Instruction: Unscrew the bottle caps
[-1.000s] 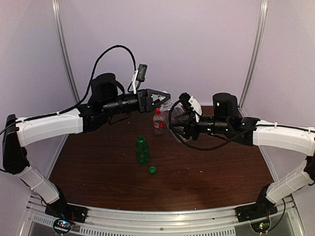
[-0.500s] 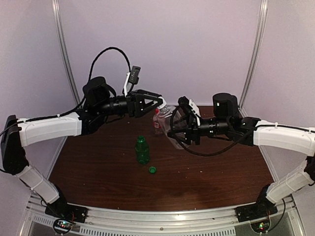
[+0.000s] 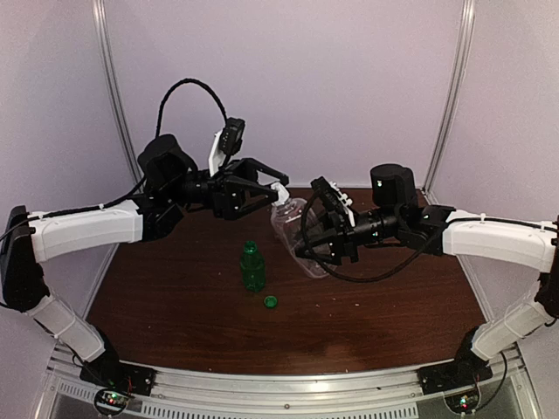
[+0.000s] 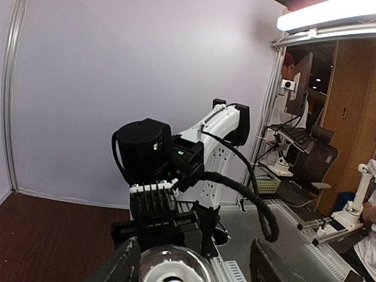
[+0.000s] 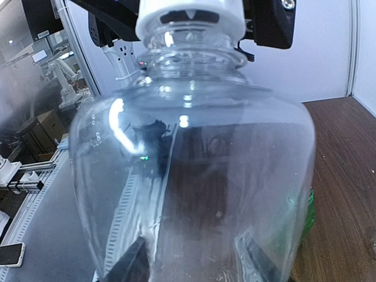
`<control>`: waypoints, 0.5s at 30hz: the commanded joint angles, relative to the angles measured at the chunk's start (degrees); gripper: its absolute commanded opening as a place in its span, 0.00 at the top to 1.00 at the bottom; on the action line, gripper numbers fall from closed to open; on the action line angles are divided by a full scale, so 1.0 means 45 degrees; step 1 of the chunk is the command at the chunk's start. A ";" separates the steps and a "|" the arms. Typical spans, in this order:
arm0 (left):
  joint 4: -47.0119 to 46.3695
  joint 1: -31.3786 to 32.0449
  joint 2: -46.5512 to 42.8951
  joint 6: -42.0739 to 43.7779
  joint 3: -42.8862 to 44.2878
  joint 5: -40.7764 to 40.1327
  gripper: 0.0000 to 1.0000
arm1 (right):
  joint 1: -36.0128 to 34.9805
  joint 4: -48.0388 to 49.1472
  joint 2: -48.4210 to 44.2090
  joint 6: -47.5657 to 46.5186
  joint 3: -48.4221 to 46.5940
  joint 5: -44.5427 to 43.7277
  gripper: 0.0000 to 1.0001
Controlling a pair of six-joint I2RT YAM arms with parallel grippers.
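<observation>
My right gripper (image 3: 318, 232) is shut on the wide clear bottle (image 3: 295, 229) and holds it tilted above the table, neck toward the left arm. In the right wrist view the clear bottle (image 5: 194, 170) fills the frame, with its white cap (image 5: 189, 17) on top. My left gripper (image 3: 272, 190) is open with its fingers on either side of the white cap (image 3: 280, 188). In the left wrist view the cap (image 4: 170, 274) sits low, nearer the left finger (image 4: 124, 264). The green bottle (image 3: 252, 266) stands uncapped on the table, its green cap (image 3: 271, 302) lying beside it.
The brown table (image 3: 175, 297) is enclosed by purple walls and two metal posts (image 3: 113, 96). A metal rail (image 3: 279, 384) runs along the near edge between the arm bases. The left arm's cable (image 3: 188, 85) loops high above its wrist.
The right arm has brought the clear bottle left and down, tilting it. The left gripper has drawn back, rolled and widened; its fingers now flank the white cap. The red-labelled bottle no longer shows.
</observation>
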State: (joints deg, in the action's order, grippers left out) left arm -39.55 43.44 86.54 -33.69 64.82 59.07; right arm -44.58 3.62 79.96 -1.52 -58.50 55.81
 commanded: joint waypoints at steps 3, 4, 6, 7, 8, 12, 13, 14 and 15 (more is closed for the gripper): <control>-0.0312 -0.0044 -0.0051 0.0651 -0.0039 0.0590 0.43 | 0.0114 0.0468 0.0138 0.0334 -0.0477 0.1296 0.50; -0.0339 -0.0047 -0.0020 0.0637 -0.0030 0.0646 0.46 | 0.0125 0.0493 0.0140 0.0337 -0.0462 0.1356 0.50; -0.0373 -0.0047 0.0040 0.0619 -0.0029 0.0688 0.52 | 0.0123 0.0523 0.0159 0.0338 -0.0439 0.1402 0.50; -0.0388 -0.0044 0.0055 0.0616 -0.0046 0.0695 0.56 | 0.0138 0.0524 0.0160 0.0338 -0.0421 0.1388 0.50; -0.0395 -0.0044 0.0064 0.0615 -0.0048 0.0701 0.58 | 0.0140 0.0524 0.0160 0.0338 -0.0418 0.1382 0.50; -0.0455 -0.0044 0.0055 0.0631 -0.0086 0.0756 0.70 | 0.0192 0.0547 0.0180 0.0338 -0.0418 0.1374 0.50; -0.0448 -0.0054 0.0052 0.0651 -0.0087 0.0750 0.74 | 0.0192 0.0544 0.0165 0.0338 -0.0428 0.1315 0.50; -0.0425 -0.0045 0.0049 0.0656 -0.0087 0.0730 0.76 | 0.0199 0.0519 0.0144 0.0338 -0.0436 0.1194 0.50; -0.0346 -0.0047 0.0046 0.0635 -0.0087 0.0666 0.78 | 0.0216 0.0465 0.0099 0.0338 -0.0437 0.0857 0.50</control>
State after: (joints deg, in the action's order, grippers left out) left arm -39.46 43.42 86.59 -31.53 64.82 60.66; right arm -44.29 4.34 80.49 -0.75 -58.89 61.12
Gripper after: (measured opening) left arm 0.292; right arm 0.504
